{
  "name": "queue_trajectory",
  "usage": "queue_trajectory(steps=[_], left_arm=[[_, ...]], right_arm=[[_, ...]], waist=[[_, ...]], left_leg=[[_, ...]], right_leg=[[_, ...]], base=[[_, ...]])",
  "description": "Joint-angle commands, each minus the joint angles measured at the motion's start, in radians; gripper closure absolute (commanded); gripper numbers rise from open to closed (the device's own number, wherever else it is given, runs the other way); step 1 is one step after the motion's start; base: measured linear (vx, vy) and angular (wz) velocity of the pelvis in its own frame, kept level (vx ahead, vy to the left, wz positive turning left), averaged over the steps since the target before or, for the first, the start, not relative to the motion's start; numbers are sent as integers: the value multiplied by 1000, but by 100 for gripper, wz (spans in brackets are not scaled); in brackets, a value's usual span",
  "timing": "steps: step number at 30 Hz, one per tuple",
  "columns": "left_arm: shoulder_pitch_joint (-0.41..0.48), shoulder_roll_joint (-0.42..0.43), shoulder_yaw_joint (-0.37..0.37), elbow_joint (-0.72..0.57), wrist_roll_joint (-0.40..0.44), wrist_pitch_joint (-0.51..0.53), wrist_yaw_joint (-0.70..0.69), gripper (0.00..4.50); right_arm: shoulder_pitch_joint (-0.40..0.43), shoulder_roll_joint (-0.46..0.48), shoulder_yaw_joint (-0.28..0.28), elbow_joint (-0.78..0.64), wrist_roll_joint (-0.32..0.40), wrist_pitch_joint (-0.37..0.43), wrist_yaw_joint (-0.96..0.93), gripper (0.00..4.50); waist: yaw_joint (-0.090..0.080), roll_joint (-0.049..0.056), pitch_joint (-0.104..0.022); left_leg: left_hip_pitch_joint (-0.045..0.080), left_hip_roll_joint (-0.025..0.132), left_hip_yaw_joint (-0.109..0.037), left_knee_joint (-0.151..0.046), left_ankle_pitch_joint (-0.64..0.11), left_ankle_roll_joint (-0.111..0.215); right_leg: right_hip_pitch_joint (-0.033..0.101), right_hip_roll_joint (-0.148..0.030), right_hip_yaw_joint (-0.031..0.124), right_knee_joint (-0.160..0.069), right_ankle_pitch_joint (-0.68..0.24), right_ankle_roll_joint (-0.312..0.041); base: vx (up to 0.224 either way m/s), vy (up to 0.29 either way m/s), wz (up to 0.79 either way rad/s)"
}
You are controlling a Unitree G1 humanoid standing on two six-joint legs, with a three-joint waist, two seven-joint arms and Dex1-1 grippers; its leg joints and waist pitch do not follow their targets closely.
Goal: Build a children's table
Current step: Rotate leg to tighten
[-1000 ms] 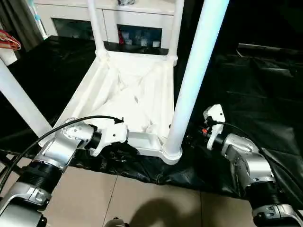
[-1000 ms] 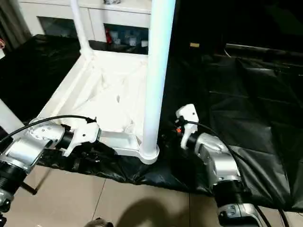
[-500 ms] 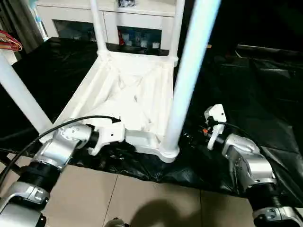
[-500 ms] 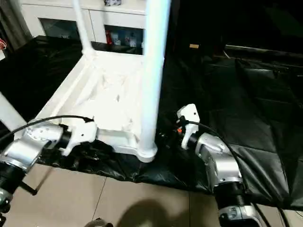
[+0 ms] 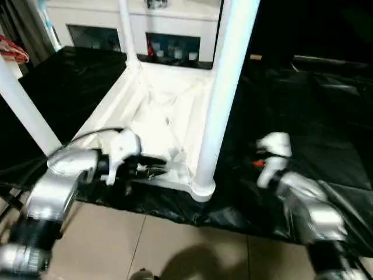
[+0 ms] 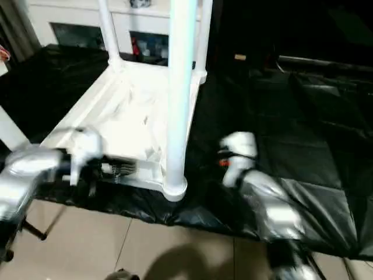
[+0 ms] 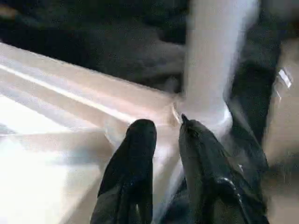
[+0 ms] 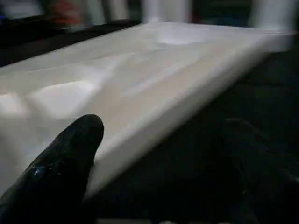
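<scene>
The children's table lies upside down on a black sheet, ribbed underside up, with its white legs standing in the corner sockets. The nearest leg rises at the front right corner, and another leg stands at the left. My left gripper is at the front rim just left of that corner socket. In the left wrist view its fingers stand a narrow gap apart, above the rim. My right gripper is open wide, low beside the table's right edge, with nothing between its fingers.
The black sheet covers a work table under and to the right of the table. Beige tiles lie in front of it. A white glass-doored cabinet stands behind the table, and a red object is at the far left.
The camera has shifted. My left wrist has swung up and to the left, so its fingers now show at the front rim. My right wrist has moved slightly right, away from the near leg.
</scene>
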Motion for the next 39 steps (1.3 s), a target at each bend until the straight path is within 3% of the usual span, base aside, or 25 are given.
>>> queue_trajectory(steps=[1, 3, 5, 7, 9, 13, 18, 20, 22, 24, 25, 27, 28, 29, 31, 32, 33, 34, 35, 36, 37, 38, 39], left_arm=[[38, -54, 44, -37, 17, 8, 146, 335], [104, -174, 86, -75, 95, 34, 369, 335], [166, -277, 113, -106, 126, -16, 530, 335], [205, -313, 113, -133, 144, -35, 603, 335], [238, -335, 106, -152, 172, -35, 663, 335], [292, -372, 100, -182, 206, -49, 743, 335], [330, -396, 100, -220, 229, -69, 802, 335], [339, -385, 93, -233, 223, -64, 807, 335], [348, -388, 94, -240, 204, -91, 797, 335], [363, -386, 89, -250, 212, -78, 800, 335], [369, -386, 88, -252, 216, -73, 804, 335], [375, -387, 89, -255, 216, -72, 810, 335], [377, -387, 88, -256, 215, -73, 813, 335], [382, -388, 89, -261, 214, -73, 817, 335], [399, -388, 87, -276, 205, -74, 824, 335], [408, -390, 85, -281, 202, -87, 824, 335], [416, -392, 84, -286, 201, -94, 825, 335], [426, -388, 80, -293, 214, -111, 832, 335], [438, -381, 73, -298, 233, -133, 838, 335], [455, -376, 67, -302, 249, -171, 847, 335], [463, -380, 70, -305, 249, -175, 854, 335], [470, -384, 75, -306, 248, -175, 860, 335], [475, -386, 80, -307, 248, -170, 867, 335]], right_arm=[[26, 8, -26, -69, -12, 28, -68, 0], [80, 40, -41, -150, -41, 65, -159, 0], [147, 76, -23, -236, -71, 82, -217, 0], [191, 94, 3, -284, -83, 83, -241, 0], [229, 113, 24, -309, -84, 80, -258, 0], [277, 149, 40, -334, -72, 91, -289, 0], [304, 152, 35, -362, -87, 108, -323, 0], [316, 147, 38, -376, -79, 110, -321, 0], [324, 142, 46, -387, -77, 113, -314, 0], [331, 138, 54, -394, -77, 113, -312, 0], [333, 137, 56, -396, -77, 113, -312, 0], [334, 133, 58, -396, -77, 111, -312, 0], [335, 131, 59, -396, -77, 110, -311, 0], [335, 127, 59, -394, -79, 109, -310, 0], [339, 118, 54, -398, -75, 112, -308, 0], [342, 114, 51, -398, -74, 113, -307, 0], [344, 110, 47, -397, -74, 109, -305, 0], [348, 105, 41, -395, -70, 107, -303, 0], [351, 100, 33, -394, -69, 105, -305, 0], [356, 94, 21, -397, -65, 104, -310, 0], [359, 91, 10, -398, -60, 106, -313, 0], [362, 87, -4, -398, -56, 107, -317, 0], [366, 82, -16, -396, -51, 107, -318, 0]], waist=[[-7, 7, -61], [-14, 6, -58], [-16, 5, -56], [-16, 1, -54], [-28, 2, -52], [-40, 6, -50], [-55, 13, -46], [-54, 15, -46], [-50, 10, -48], [-39, 6, -50], [-27, 4, -51], [-1, 1, -49], [2, 0, -49], [12, 7, -50], [12, 16, -51], [2, 27, -52], [-11, 31, -57], [-40, 45, -57], [-59, 47, -47], [-65, 46, -46], [-64, 46, -51], [-59, 37, -52], [-67, 42, -51]], left_leg=[[12, 36, -20, -67, -274, 3], [8, 38, -21, -67, -282, 3], [5, 35, -21, -67, -294, 11], [9, 28, -24, -68, -312, 19], [7, 29, -29, -71, -333, 19], [8, 27, -34, -75, -357, 24], [15, 31, -43, -83, -420, 17], [14, 31, -44, -84, -421, 17], [7, 26, -39, -82, -396, 40], [-3, 20, -32, -70, -332, 89], [-11, 23, -41, -49, -268, 132], [-32, 29, -66, 6, -175, 180], [-40, 30, -75, 23, -166, 186], [-45, 37, -91, 41, -149, 192], [-37, 31, -87, 4, -147, 221], [-2, 25, -66, -34, -178, 259], [18, 16, -54, -48, -170, 291], [51, 4, -45, -69, -186, 351], [36, 23, -43, -101, -248, 322], [16, 51, -46, -126, -324, 234], [14, 61, -55, -124, -355, 167], [11, 65, -56, -127, -489, -15], [29, 78, -84, -136, -616, -177]], right_leg=[[48, -73, 49, -84, -320, -140], [50, -68, 48, -90, -324, -119], [50, -69, 47, -103, -398, -82], [44, -70, 42, -118, -485, -38], [40, -65, 39, -124, -521, -1], [37, -63, 33, -136, -546, 17], [37, -62, 33, -140, -510, -3], [39, -65, 36, -138, -494, -7], [45, -81, 47, -135, -494, -19], [55, -115, 68, -138, -513, -50], [66, -158, 95, -147, -538, -70], [84, -239, 143, -171, -628, -99], [89, -261, 154, -174, -643, -107], [89, -277, 162, -178, -631, -133], [78, -215, 122, -159, -562, -153], [54, -151, 82, -142, -510, -143], [44, -110, 61, -120, -450, -135], [12, -40, 12, -75, -367, -106], [0, 9, -23, -16, -276, -78], [7, 6, -24, 19, -176, -58], [15, -8, -13, 13, -124, -50], [24, -39, 18, -22, -82, -44], [20, -26, 25, -23, -112, -34]], base=[[0, 0, 0], [0, 0, 0], [0, 0, 0], [0, 0, 0], [0, 0, 0], [0, 0, 0], [0, 0, 0], [0, 0, 0], [0, 0, 0], [0, 0, 0], [0, 0, 0], [10, 35, -3], [16, 118, -5], [16, 118, -5], [8, 130, 0], [10, 191, 8], [-3, 199, 13], [-15, 308, 23], [-21, 211, 16], [-36, 183, 19], [-25, 74, 8], [-55, 117, 16], [-60, 64, 14]])
